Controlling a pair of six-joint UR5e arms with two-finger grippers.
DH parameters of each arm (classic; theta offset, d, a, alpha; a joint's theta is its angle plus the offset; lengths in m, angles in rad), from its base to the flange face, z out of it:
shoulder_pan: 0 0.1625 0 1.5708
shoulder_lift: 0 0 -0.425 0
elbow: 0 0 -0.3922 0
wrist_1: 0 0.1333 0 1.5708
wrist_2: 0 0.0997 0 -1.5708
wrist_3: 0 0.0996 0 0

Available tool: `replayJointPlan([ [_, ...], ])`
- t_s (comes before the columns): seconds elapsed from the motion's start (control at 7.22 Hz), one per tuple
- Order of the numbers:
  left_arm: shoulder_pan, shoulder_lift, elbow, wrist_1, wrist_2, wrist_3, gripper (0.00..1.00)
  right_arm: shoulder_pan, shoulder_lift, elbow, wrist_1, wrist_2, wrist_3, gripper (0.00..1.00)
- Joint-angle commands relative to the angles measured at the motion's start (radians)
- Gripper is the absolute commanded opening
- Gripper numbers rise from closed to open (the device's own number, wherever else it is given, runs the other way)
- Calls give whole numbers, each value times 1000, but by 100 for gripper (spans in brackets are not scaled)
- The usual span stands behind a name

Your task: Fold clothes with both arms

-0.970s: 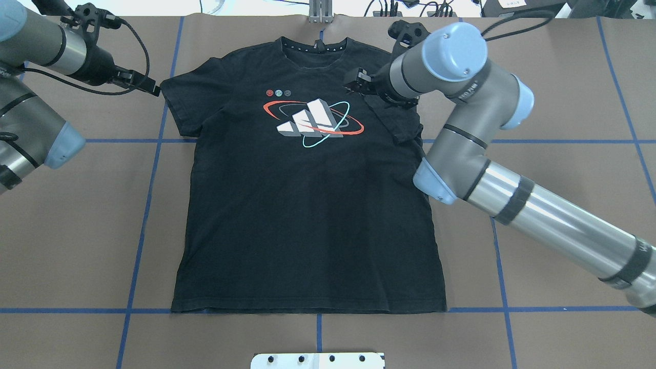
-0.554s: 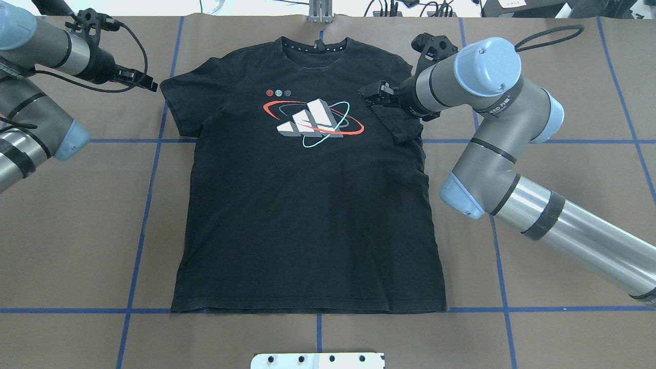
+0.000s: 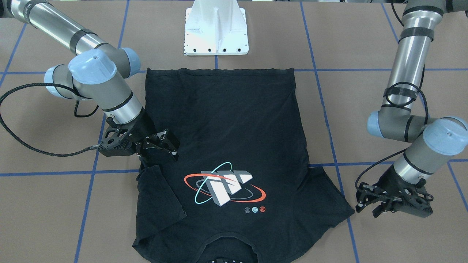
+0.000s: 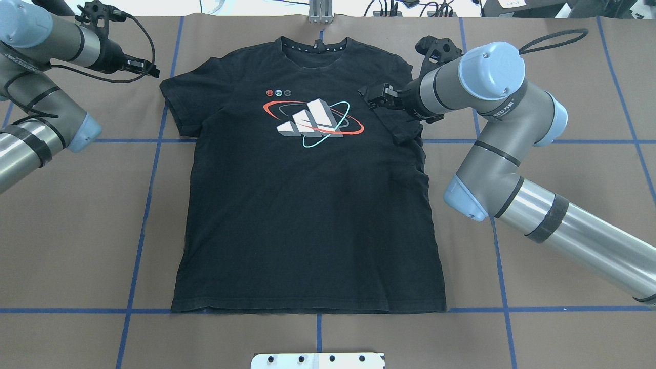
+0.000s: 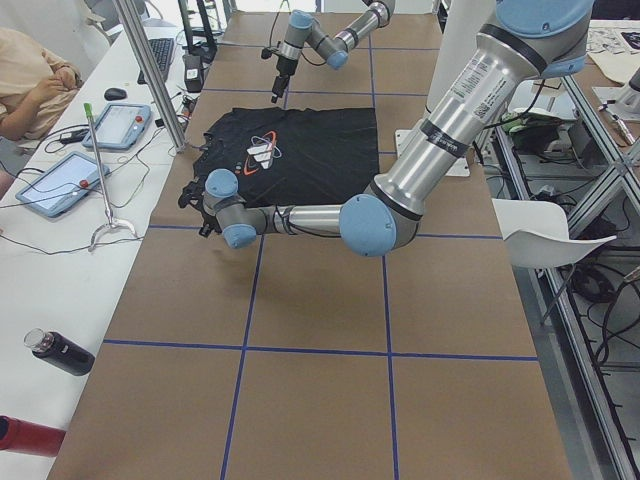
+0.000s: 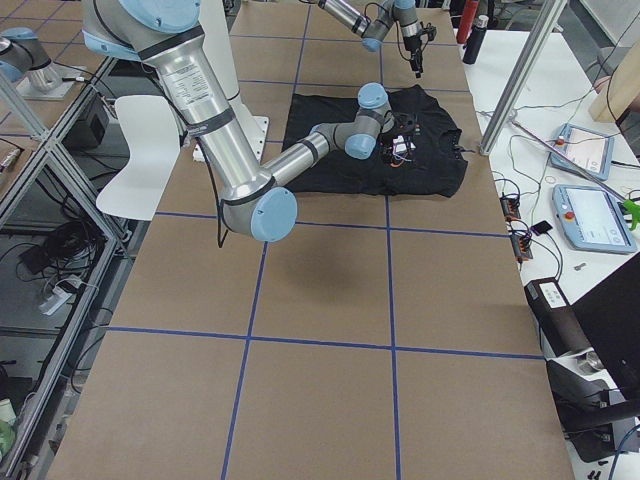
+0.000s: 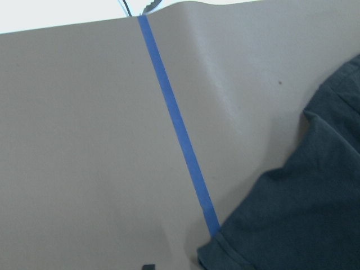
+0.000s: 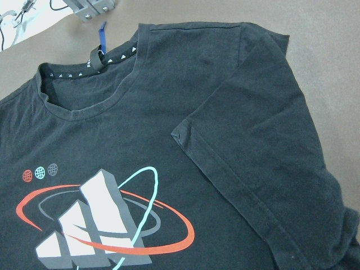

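the black t-shirt lies flat and face up in the middle of the brown-covered table, collar toward the far edge and hem toward the white base pedestal. the sleeve on the robot's right is turned inward and lies on the chest, just beside the logo. the other sleeve lies spread out flat.

the right gripper hovers over the turned-in sleeve, jaws apart and holding nothing. from overhead it hides part of the folded sleeve's outer edge, and the arm's elbow hangs near the shirt's side edge. the left gripper is off the cloth, near the tip of the spread sleeve, fingers parted and empty, its black cable looping above the table.

blue tape lines cross the table and run under the shirt. a small metal bracket stands at the far edge, just beyond the collar.

in the side views a white bench alongside the table carries two tablets, a dark bottle and wires. a person sits at the bench, and the white base pedestal stands on the robot's side.
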Motion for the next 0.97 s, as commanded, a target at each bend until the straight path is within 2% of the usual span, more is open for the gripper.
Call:
replayJointPlan([
  [0.0,21,-8,7,-6,21,-1,56,-1,0,-4,0,-2,-1,100],
  [0.55,33,-25,62,-32,21,-1,48,-4,-1,-13,0,-5,-2,100],
  [0.83,43,-36,73,-35,24,-2,48,-4,-1,-13,0,-7,-4,100],
])
